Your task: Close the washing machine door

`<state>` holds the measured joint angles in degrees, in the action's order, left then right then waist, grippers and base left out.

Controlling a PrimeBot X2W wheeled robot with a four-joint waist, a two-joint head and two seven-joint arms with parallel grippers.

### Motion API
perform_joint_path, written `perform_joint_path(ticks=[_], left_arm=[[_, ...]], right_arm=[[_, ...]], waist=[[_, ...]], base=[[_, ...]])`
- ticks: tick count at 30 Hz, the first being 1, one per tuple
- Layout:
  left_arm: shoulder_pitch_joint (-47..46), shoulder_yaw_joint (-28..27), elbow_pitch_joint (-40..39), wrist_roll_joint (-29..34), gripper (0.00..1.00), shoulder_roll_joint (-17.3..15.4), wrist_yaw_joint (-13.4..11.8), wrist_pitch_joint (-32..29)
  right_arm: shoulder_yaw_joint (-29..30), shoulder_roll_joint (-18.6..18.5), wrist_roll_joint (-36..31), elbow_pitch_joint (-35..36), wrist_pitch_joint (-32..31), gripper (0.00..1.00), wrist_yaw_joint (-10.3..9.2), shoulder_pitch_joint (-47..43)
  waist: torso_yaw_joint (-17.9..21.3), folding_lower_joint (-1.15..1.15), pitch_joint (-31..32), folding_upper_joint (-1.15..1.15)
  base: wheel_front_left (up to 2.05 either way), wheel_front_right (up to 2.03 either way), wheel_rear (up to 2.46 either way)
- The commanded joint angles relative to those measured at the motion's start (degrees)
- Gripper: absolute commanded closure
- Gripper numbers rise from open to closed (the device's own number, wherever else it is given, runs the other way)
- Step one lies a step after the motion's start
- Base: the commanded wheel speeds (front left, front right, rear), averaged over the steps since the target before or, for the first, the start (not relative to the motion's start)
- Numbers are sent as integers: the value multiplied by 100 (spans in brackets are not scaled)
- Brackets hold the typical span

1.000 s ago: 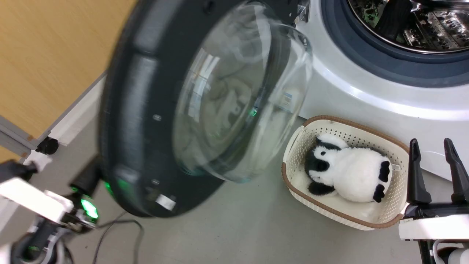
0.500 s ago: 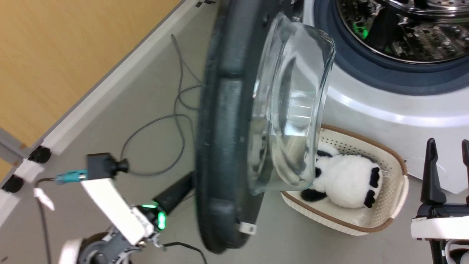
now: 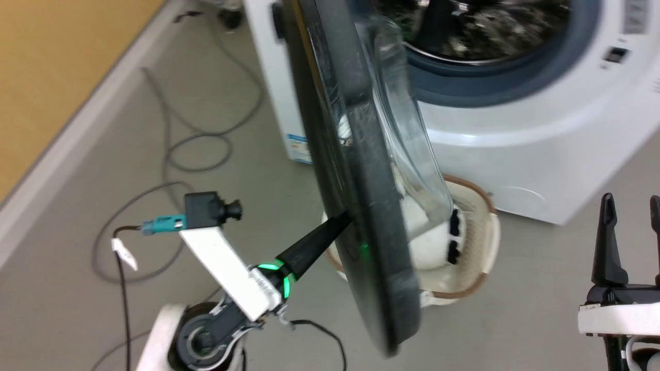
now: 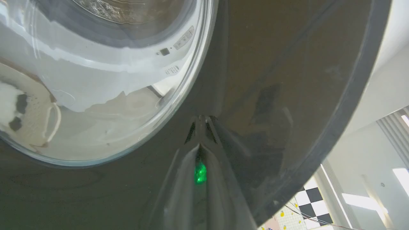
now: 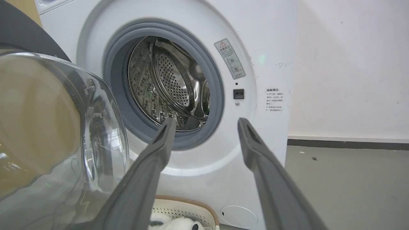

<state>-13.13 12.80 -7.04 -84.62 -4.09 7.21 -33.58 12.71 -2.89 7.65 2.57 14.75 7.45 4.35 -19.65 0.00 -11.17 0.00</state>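
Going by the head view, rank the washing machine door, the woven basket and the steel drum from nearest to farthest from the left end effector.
1. The washing machine door: the left end effector touches its dark outer face, low down.
2. The woven basket: low, just behind the door, to the right.
3. The steel drum: up inside the washing machine, beyond both.

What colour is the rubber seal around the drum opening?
Grey-blue; the rubber seal shows best in the right wrist view.

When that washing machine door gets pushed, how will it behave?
The washing machine door probably swings stiffly as one piece: thick black rim. Its bulging glass suggests weight. Its glossy face may let the left gripper slip.
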Motion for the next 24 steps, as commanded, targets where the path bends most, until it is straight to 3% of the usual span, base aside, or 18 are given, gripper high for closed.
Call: perform_joint_path(ticks=[1,15,24], left_arm=[[-148,119,55,4,100,54,27,101],[-1049,1053,1183,283,100,92,27,1725],[-1776,1809,2188,235,100,112,27,2718]], right_arm=[[-18,2,45,9,25,0,3,67],[-175,2,50,-16,25,0,3,278],[-297,2,154,-48,25,0,3,302]], waist=[[363,0,-57,0],[1526,0,-265,0],[1925,0,-398,0]], base=[[0,0,0],[0,0,0],[0,0,0]])
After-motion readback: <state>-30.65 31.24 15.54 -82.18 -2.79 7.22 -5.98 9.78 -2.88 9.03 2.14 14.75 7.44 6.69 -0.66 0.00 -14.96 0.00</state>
